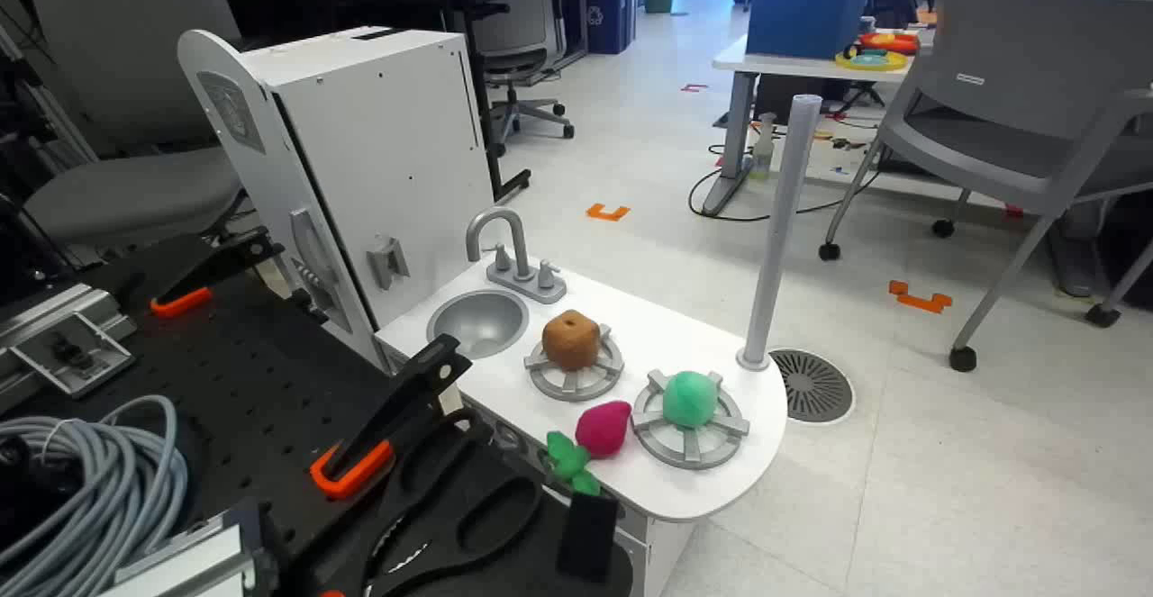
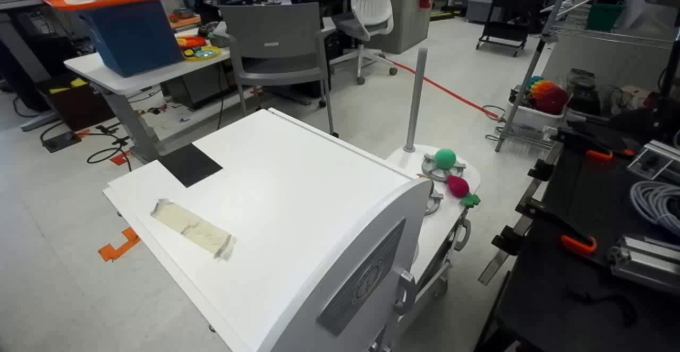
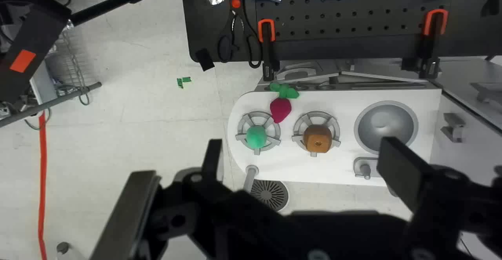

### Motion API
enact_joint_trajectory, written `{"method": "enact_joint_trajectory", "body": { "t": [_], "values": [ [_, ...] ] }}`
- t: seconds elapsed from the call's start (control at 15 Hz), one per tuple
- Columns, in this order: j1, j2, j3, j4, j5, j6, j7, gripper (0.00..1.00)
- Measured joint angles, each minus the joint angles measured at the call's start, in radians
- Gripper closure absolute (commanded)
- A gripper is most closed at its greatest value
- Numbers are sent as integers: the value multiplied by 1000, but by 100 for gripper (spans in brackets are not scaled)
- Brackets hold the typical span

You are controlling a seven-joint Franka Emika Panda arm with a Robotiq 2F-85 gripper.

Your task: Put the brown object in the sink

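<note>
The brown object [image 1: 571, 339] rests on the grey burner ring nearer the sink on the white toy counter. It also shows in the wrist view [image 3: 317, 139], between my fingers in the picture but well below them. The sink [image 1: 479, 322] is a round grey basin beside that burner, and it shows bare in the wrist view [image 3: 386, 124], partly covered by a finger. My gripper [image 3: 304, 150] is open and empty, high above the counter. It is out of sight in both exterior views. The tall white cabinet hides the sink and most of the brown object in an exterior view.
A green ball [image 1: 690, 399] sits on the far burner. A pink toy with green leaves [image 1: 603, 429] lies at the counter's edge. A silver faucet [image 1: 518, 255], grey pole [image 1: 782, 228] and white cabinet [image 2: 276, 182] stand up. A black pegboard table [image 3: 337, 20] with clamps adjoins.
</note>
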Motion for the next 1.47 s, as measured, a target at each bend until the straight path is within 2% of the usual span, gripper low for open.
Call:
{"method": "enact_joint_trajectory", "body": {
  "t": [0.47,0.6,0.73,1.07,1.47],
  "values": [
    [0,4,-1,1,1,0,1,0],
    [0,45,-4,19,1,3,1,0],
    [0,141,-7,60,2,32,3,0],
    [-1,465,-14,176,-4,200,30,0],
    [-1,879,-48,311,-31,510,9,0]
  ]
}}
